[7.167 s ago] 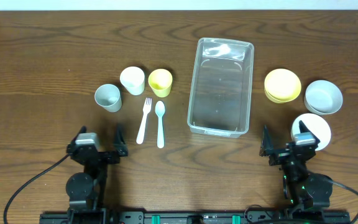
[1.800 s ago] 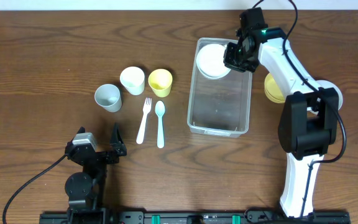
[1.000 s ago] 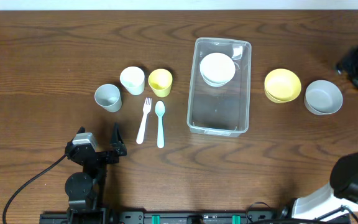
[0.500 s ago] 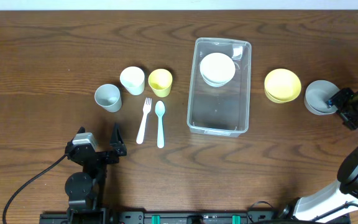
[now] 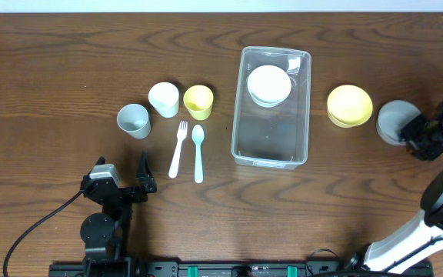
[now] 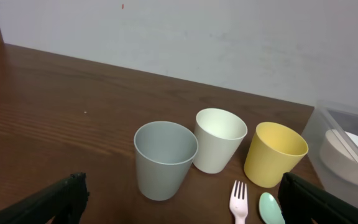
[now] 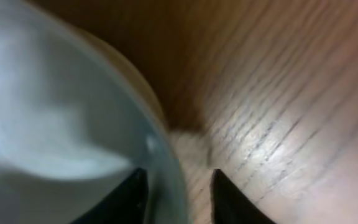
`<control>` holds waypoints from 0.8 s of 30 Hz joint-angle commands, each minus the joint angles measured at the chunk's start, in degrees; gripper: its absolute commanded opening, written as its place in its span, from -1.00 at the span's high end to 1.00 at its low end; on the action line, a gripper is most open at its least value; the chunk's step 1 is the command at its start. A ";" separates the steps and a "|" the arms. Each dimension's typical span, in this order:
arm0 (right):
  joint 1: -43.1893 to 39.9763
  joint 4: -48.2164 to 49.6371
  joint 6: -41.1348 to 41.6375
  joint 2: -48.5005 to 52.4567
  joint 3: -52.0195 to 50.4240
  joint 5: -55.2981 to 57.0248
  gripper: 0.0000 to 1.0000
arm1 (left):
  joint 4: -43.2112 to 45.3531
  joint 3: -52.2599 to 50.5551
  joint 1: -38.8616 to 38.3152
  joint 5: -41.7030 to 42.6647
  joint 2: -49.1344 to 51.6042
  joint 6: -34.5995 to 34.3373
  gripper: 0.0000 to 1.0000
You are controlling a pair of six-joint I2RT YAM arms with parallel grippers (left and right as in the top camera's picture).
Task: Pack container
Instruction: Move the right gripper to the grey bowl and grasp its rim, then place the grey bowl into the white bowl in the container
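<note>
Running near-to-far on tabletop (image 5: 52,61), container (image 5: 271,146) holds white bowl (image 5: 269,85) at far end, near half bare. Right end effector (image 5: 412,135) narrowly parted astride grey bowl (image 5: 391,121) rim; left end effector (image 5: 123,175) wide.

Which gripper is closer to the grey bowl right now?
Right. The right gripper straddles the grey bowl at its rim; the left gripper sits far off at the table's other end.

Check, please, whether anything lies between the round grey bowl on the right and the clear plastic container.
Yes: the round yellow plastic bowl sits directly between the round grey plastic bowl and the clear rectangular plastic container, so a straight slide looks blocked.
</note>
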 commanded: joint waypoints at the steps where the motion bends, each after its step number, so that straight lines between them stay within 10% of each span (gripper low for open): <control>1: -0.13 -1.27 0.92 -1.36 0.57 -0.22 0.62 | -2.08 -0.87 0.24 1.46 -0.04 -0.48 -0.96; 15: 18.01 -6.01 -0.98 -31.74 8.96 -11.37 0.97 | -2.08 -0.87 0.24 1.46 -0.04 -0.48 -0.96; 24: 42.91 7.37 0.00 -20.20 10.14 -3.67 0.97 | -2.08 -0.87 0.24 1.46 -0.04 -0.48 -0.96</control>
